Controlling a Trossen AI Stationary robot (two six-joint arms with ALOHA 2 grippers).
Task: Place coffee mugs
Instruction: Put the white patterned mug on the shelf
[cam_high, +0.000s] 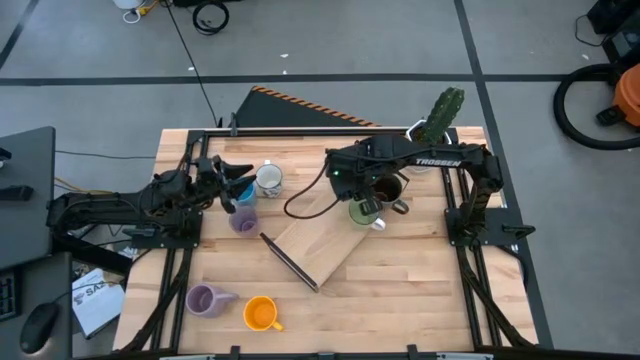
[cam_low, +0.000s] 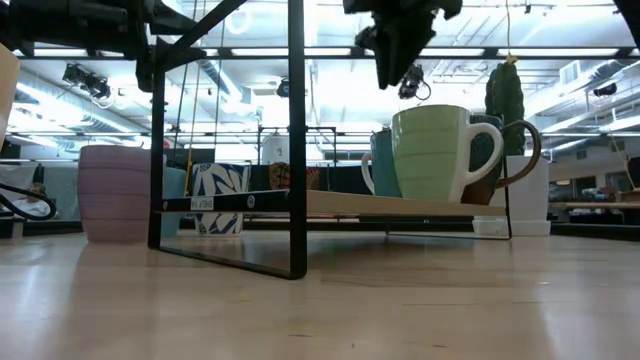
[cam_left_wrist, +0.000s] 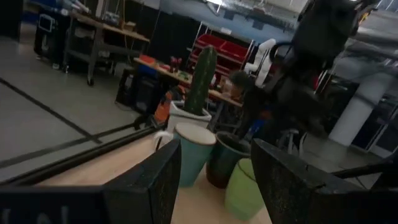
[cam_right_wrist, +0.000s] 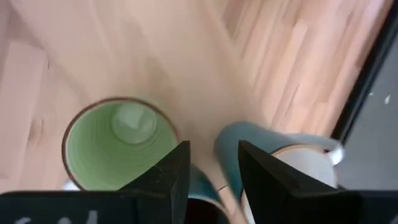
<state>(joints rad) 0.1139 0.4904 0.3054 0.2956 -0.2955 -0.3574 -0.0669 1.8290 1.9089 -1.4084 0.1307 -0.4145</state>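
We find the right gripper poised above the raised wooden shelf, directly over a cluster of mugs at that shelf's far right end. Its fingers stand parted with nothing between them; in the right wrist view the green mug sits upright just below and to one side, free of contact. Beside it we note a teal mug and a dark brown mug, all three standing close together on the shelf (the low view shows the green one nearest the camera, the brown handle projecting behind). A potted cactus stands at the table's far right corner behind them.

The left gripper waits over the left part of the table, fingers half open and empty. Near it on the table stand a white patterned mug, a bright blue mug and a lavender mug. A second lavender mug and an orange mug stand side by side near the front left edge, well apart from both arms.
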